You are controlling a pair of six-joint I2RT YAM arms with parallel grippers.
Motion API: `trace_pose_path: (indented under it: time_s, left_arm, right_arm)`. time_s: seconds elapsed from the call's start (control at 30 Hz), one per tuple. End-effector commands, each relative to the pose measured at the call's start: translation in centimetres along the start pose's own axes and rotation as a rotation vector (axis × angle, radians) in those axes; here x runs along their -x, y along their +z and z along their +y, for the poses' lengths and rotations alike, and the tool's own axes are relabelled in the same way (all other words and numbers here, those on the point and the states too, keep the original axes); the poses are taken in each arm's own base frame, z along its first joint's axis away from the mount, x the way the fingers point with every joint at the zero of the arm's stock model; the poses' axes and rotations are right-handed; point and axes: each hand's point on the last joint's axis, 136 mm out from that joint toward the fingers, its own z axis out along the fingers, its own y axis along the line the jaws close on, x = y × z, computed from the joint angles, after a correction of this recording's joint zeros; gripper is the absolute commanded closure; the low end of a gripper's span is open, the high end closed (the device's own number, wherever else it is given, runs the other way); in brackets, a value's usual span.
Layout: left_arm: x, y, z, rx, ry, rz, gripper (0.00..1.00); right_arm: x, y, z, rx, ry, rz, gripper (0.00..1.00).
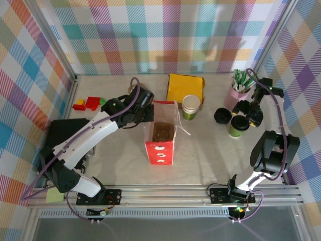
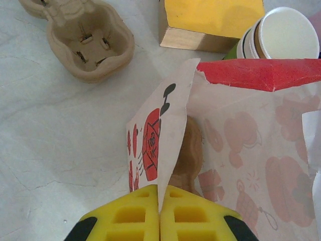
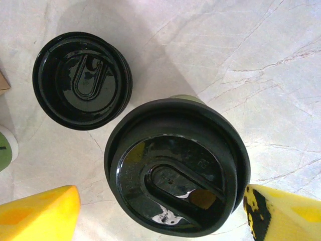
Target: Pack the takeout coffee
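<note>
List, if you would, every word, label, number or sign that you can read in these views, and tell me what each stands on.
No text can be read for certain.
On the paper bag: red cartoon print with dark scribbles inside, not legible as letters.
On the bag's front, seen from the top: white marks, too small to read.
On the takeout coffee, its black lid: faint raised marks, too blurred to read.

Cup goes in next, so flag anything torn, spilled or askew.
The paper bag's red top edge looks ragged at one corner, perhaps torn or only creased; the left gripper pinches that wall. The lidded coffee cup stands upright; no spill.
</note>
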Motion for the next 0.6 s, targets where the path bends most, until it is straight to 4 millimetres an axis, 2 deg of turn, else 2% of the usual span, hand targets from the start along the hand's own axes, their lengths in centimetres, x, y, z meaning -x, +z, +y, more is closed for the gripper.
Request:
trace_pose_path:
  time_s: [0.0, 0.33, 0.57]
  left_arm:
    - [-0.5, 0.5, 0.0, 0.007, 0.022, 0.022, 1.0]
    - [-0.6, 0.5, 0.1, 0.01, 0.033, 0.031, 1.0]
    - [-0.5, 0.7, -0.1, 0.006, 0.031, 0.03, 1.0]
  right_arm:
    - [-0.1, -1.0, -0.7, -0.003, -0.005, -0.024, 0.15]
    - [-0.7, 0.8, -0.7, 0.014, 0.006, 0.026, 0.19]
    - [-1.0, 1.2, -0.6, 0.025, 0.006, 0.039, 0.23]
